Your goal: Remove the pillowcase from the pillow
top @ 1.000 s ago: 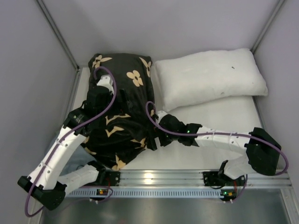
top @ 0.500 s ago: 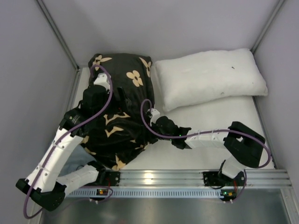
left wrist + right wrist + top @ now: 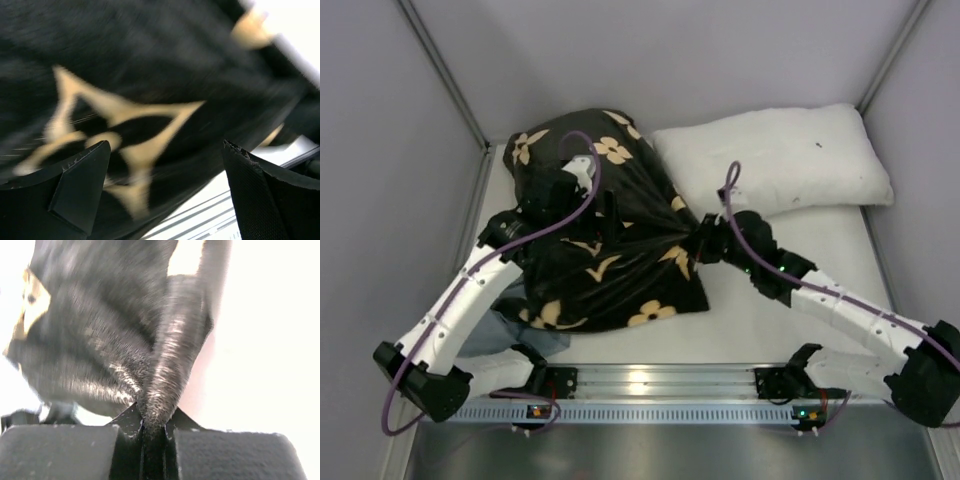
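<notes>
The black pillowcase (image 3: 605,250) with tan flowers lies bunched at the left middle and is drawn out to a point on its right. My right gripper (image 3: 698,240) is shut on that point. In the right wrist view a fold of the dark pillowcase (image 3: 125,340) runs down between the closed jaws of the gripper (image 3: 152,426). My left gripper (image 3: 568,195) hovers open over the middle of the pillowcase. Its fingers (image 3: 82,182) stand wide apart above the printed fabric (image 3: 150,75) and hold nothing. The pillow is hidden inside the pillowcase.
Another plain white pillow (image 3: 775,165) with a tiny dark speck lies at the back right, close behind the right gripper. A blue-grey cloth (image 3: 520,330) peeks out under the pillowcase's near left edge. A metal rail (image 3: 650,382) runs along the front, and grey walls (image 3: 390,150) close in the sides.
The right gripper closed on the pillowcase's edge and pulled it up and to the right, stretching the fabric. The left arm moved back and right over the pillowcase. More of the blue-grey cloth came into view.
</notes>
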`<action>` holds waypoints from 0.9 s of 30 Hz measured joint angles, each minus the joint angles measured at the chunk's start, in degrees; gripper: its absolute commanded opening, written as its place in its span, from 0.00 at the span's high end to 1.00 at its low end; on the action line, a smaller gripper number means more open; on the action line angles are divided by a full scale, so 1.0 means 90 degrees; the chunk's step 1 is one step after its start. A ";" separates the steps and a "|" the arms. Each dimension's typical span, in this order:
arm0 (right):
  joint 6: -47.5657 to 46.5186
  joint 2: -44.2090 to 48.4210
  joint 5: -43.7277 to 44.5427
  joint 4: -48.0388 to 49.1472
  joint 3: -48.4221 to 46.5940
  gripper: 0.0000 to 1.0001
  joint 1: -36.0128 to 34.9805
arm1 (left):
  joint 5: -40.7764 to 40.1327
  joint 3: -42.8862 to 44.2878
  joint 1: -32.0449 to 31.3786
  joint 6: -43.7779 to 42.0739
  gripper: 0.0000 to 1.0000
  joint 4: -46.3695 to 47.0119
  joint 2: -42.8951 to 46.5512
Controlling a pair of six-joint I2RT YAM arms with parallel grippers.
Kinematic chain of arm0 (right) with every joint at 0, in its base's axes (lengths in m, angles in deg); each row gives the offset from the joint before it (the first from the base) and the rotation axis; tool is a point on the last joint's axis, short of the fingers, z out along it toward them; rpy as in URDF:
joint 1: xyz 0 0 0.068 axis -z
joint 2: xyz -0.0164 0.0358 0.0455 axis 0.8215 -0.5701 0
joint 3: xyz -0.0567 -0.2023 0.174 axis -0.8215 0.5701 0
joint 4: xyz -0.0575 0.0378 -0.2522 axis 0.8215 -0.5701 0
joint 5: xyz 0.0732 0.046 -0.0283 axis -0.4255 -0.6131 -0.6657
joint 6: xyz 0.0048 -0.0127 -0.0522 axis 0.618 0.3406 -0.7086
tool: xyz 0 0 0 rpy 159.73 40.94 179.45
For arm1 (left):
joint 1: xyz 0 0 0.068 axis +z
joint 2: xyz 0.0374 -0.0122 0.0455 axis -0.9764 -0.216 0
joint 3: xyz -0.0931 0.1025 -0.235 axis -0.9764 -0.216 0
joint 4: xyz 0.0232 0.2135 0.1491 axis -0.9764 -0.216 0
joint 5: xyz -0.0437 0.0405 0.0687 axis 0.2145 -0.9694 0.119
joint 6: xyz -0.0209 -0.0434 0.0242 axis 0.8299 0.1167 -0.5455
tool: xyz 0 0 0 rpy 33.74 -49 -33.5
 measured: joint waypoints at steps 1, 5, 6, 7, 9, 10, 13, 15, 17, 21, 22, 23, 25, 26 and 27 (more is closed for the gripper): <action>-0.0107 0.0192 -0.0085 -0.0279 -0.0114 0.99 0.0469 | -0.0017 0.0027 -0.0090 -0.0044 0.03 -0.0012 -0.0104; -0.0622 -0.0097 -0.0593 -0.1304 -0.1005 0.94 0.1741 | -0.0542 0.0318 -0.0974 -0.0262 0.01 -0.0034 -0.0641; -0.0731 -0.0299 -0.0753 -0.1481 -0.1195 0.91 0.1843 | -0.0726 0.0408 -0.1224 -0.0311 0.01 -0.0024 -0.0753; -0.0835 -0.0515 -0.0950 -0.1637 -0.1345 0.86 0.1909 | -0.0930 0.0476 -0.1479 -0.0372 0.01 -0.0017 -0.0855; -0.0933 -0.0891 -0.1273 -0.1790 -0.1537 0.50 0.1991 | -0.1297 0.0631 -0.1892 -0.0498 0.01 -0.0022 -0.1056; -0.1037 -0.1093 -0.1457 -0.1855 -0.1586 0.34 0.2030 | -0.1481 0.0707 -0.2052 -0.0563 0.01 -0.0022 -0.1166; -0.1163 -0.1360 -0.1700 -0.2089 -0.1603 0.17 0.2144 | -0.1962 0.0894 -0.2424 -0.0760 0.01 0.0000 -0.1477; -0.1197 -0.1353 -0.1722 -0.2215 -0.1588 0.03 0.2237 | -0.2324 0.0979 -0.2722 -0.0930 0.01 0.0005 -0.1722; -0.1246 -0.1171 -0.1615 -0.2300 -0.1525 0.01 0.2353 | -0.2652 0.1013 -0.2970 -0.1071 0.01 0.0007 -0.1960; -0.1246 -0.0391 -0.1222 -0.2606 -0.1314 0.01 0.2628 | -0.3065 0.1018 -0.3201 -0.1321 0.01 0.0000 -0.2278; -0.1243 -0.0129 -0.1158 -0.2647 -0.1253 0.01 0.2744 | -0.3135 0.1018 -0.3211 -0.1367 0.01 0.0000 -0.2302; -0.1239 0.0131 -0.1112 -0.2691 -0.1202 0.00 0.2878 | -0.3203 0.1008 -0.3211 -0.1406 0.01 0.0000 -0.2305; -0.1241 0.0578 -0.1107 -0.2749 -0.1083 0.01 0.3140 | -0.3327 0.1008 -0.3208 -0.1440 0.01 0.0010 -0.2302; -0.1239 0.0792 -0.1144 -0.2800 -0.1022 0.00 0.3254 | -0.3373 0.1008 -0.3208 -0.1455 0.01 0.0007 -0.2305; -0.1236 0.0971 -0.1185 -0.2829 -0.0954 0.01 0.3337 | -0.3419 0.1003 -0.3208 -0.1467 0.01 0.0005 -0.2310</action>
